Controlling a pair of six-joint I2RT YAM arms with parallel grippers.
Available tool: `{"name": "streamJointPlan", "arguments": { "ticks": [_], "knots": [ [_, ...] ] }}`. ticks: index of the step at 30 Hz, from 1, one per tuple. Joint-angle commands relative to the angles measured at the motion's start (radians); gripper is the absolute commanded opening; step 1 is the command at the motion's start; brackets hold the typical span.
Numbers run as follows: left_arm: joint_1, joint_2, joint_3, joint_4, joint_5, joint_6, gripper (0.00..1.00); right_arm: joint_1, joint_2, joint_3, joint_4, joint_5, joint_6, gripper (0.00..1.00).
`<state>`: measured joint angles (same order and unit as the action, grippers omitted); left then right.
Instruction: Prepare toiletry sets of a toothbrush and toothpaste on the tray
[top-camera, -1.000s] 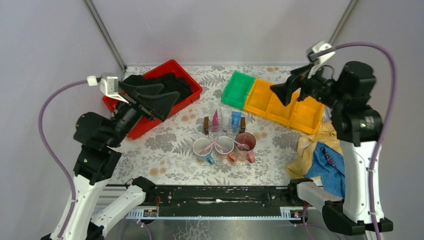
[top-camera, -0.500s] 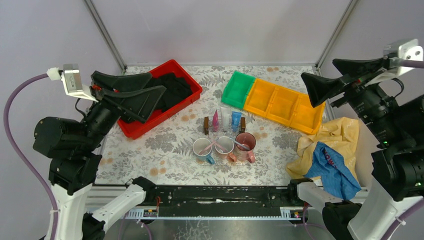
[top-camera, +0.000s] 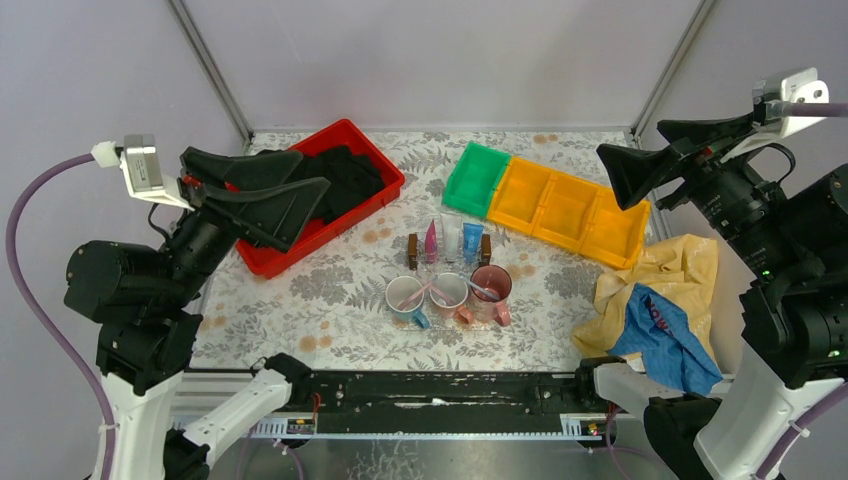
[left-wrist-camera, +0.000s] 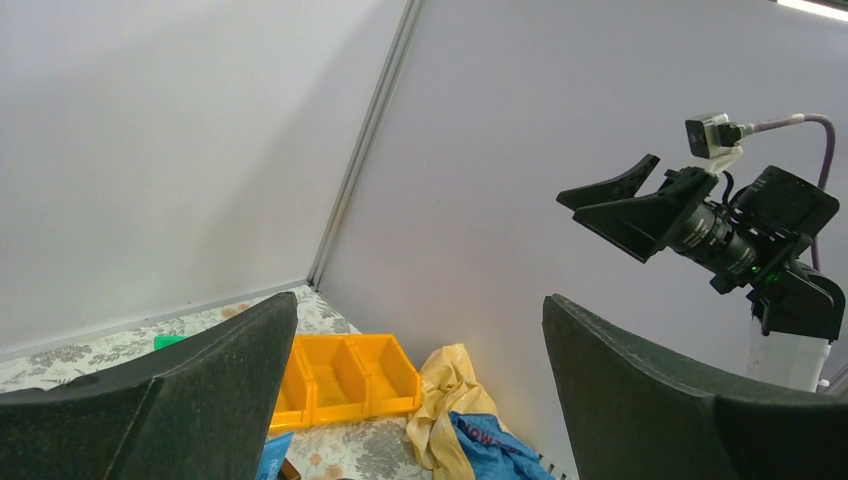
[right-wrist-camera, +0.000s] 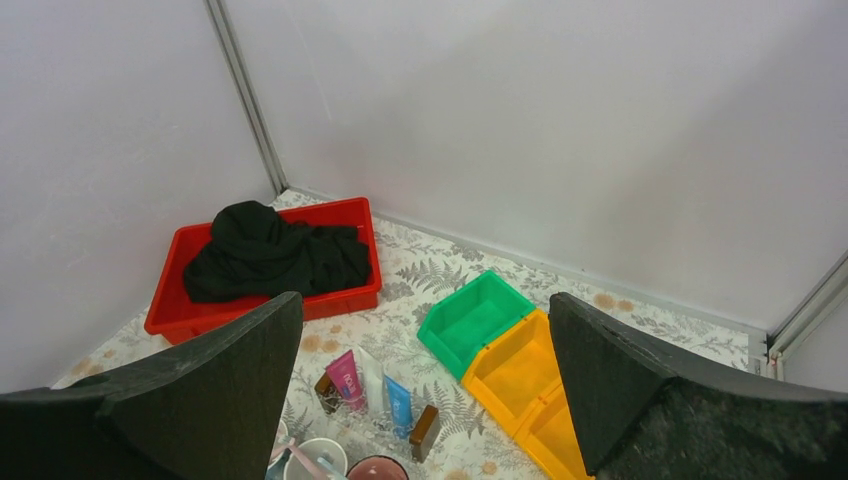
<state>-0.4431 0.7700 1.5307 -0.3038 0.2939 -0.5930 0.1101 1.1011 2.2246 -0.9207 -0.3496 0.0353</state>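
Note:
Three toothpaste tubes stand in a row mid-table: magenta (top-camera: 431, 241) (right-wrist-camera: 346, 378), white (top-camera: 451, 238) (right-wrist-camera: 370, 380) and blue (top-camera: 472, 241) (right-wrist-camera: 398, 402). In front of them are a white-blue mug (top-camera: 406, 297), a pale pink mug (top-camera: 448, 291) and a dark pink mug (top-camera: 491, 284), with thin pale toothbrushes (top-camera: 418, 295) leaning in the mugs. They seem to rest on a clear tray (top-camera: 440, 264) whose edges barely show. My left gripper (top-camera: 313, 170) (left-wrist-camera: 420, 320) hangs open and empty high above the red bin. My right gripper (top-camera: 632, 142) (right-wrist-camera: 425, 320) is open and empty, high over the yellow bins.
A red bin (top-camera: 375, 190) holds a black cloth (top-camera: 345, 170). A green bin (top-camera: 476, 178) and yellow bins (top-camera: 570, 210) sit at the back right. Yellow and blue cloths (top-camera: 660, 310) lie at the right edge. Two dark brown blocks (top-camera: 412, 250) (top-camera: 485, 248) flank the tubes.
Both arms have risen and drawn back outward from over the table since a second ago; over the last half second they barely shifted. Both grippers stayed open. The objects have not moved.

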Motion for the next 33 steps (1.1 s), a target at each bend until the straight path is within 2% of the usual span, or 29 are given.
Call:
{"name": "streamJointPlan", "arguments": {
  "ticks": [1,33],
  "knots": [
    [0.004,-0.017,-0.006,0.021,0.015,0.018,1.0,-0.001,0.012,0.014,0.012,-0.013,0.005,0.99],
    [0.004,-0.041,-0.059,0.025,-0.008,0.065,1.0,-0.001,0.011,-0.006,0.022,0.009,-0.011,0.99]
  ]
}}
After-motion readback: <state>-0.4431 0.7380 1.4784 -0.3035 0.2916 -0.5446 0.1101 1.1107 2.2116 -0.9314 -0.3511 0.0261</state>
